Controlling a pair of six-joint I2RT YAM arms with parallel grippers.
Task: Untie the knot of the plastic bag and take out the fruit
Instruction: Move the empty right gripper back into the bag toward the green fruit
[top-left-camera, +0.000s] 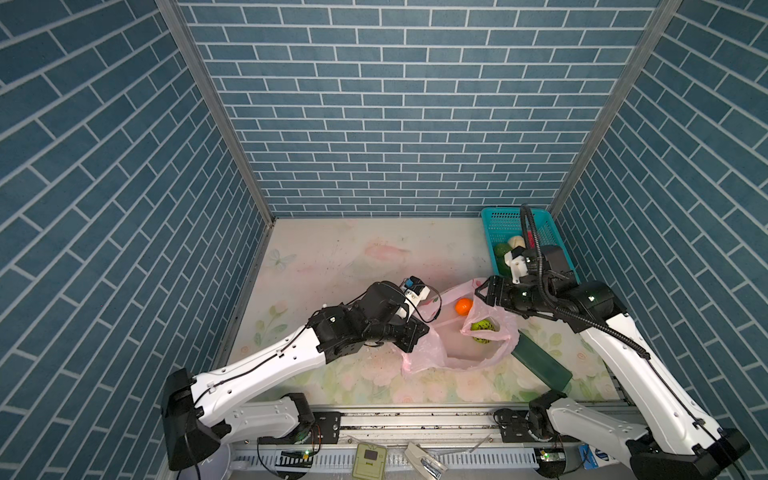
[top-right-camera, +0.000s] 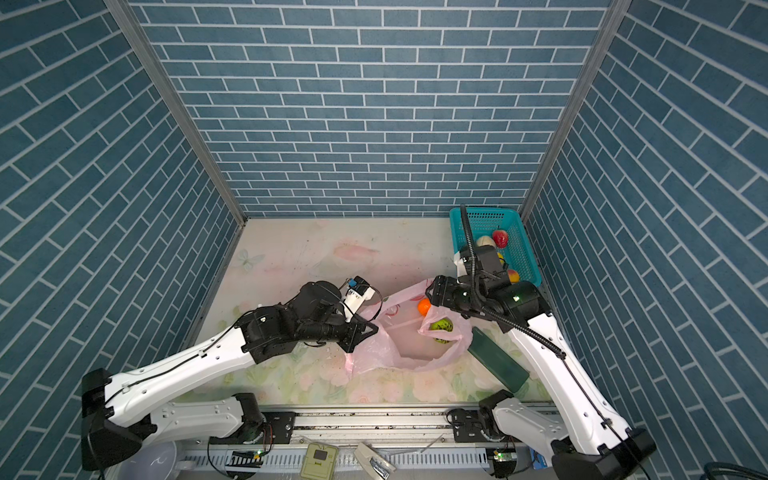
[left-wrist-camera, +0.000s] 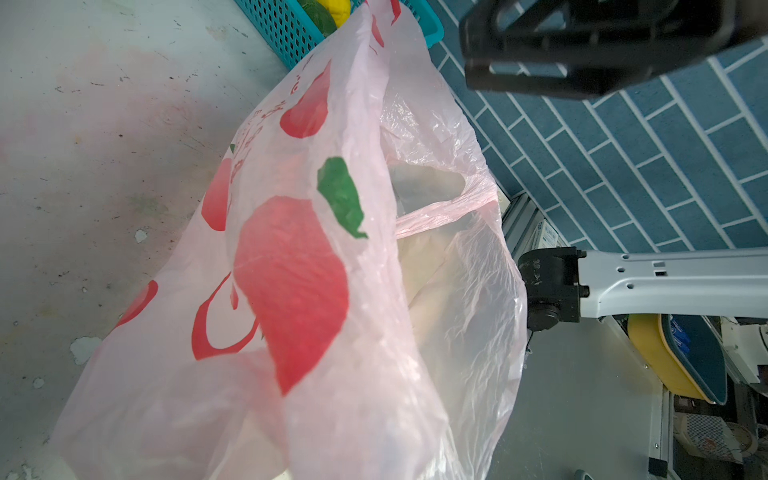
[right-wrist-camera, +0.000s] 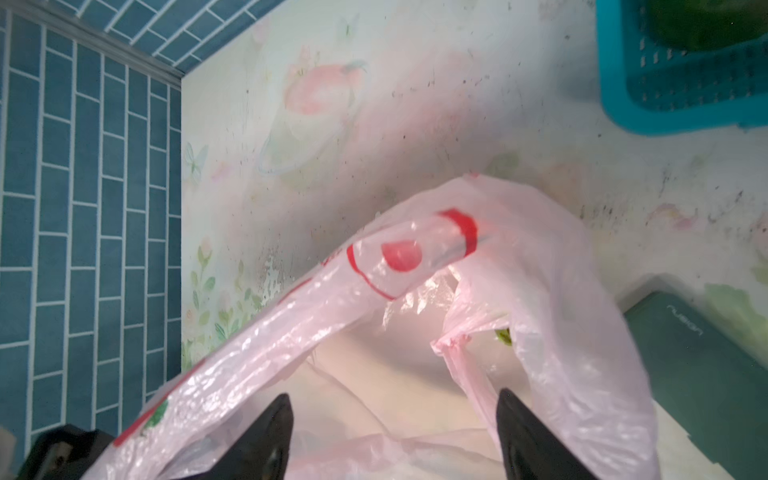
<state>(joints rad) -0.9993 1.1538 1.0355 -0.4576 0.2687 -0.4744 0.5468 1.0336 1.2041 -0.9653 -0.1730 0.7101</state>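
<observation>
Lying nearest on the surface (top-left-camera: 332, 257), a dark green flat case (top-left-camera: 540, 361) sits just beside the plastic bag (top-left-camera: 424, 353), which sprawls mid-surface with its mouth gaping. The left claw (top-left-camera: 422, 331) is pressed together, pinching the bag's left rim. A green fruit (top-left-camera: 484, 328) shows through a fold on the bag's right side; an orange fruit (top-left-camera: 463, 306) lies in the mouth just beyond. The right claw (right-wrist-camera: 393, 395) hangs spread above the far rim, gripping nothing. Farthest, the teal basket (top-left-camera: 498, 224) holds other fruit (top-left-camera: 515, 241), cream-white, dark green and red
</observation>
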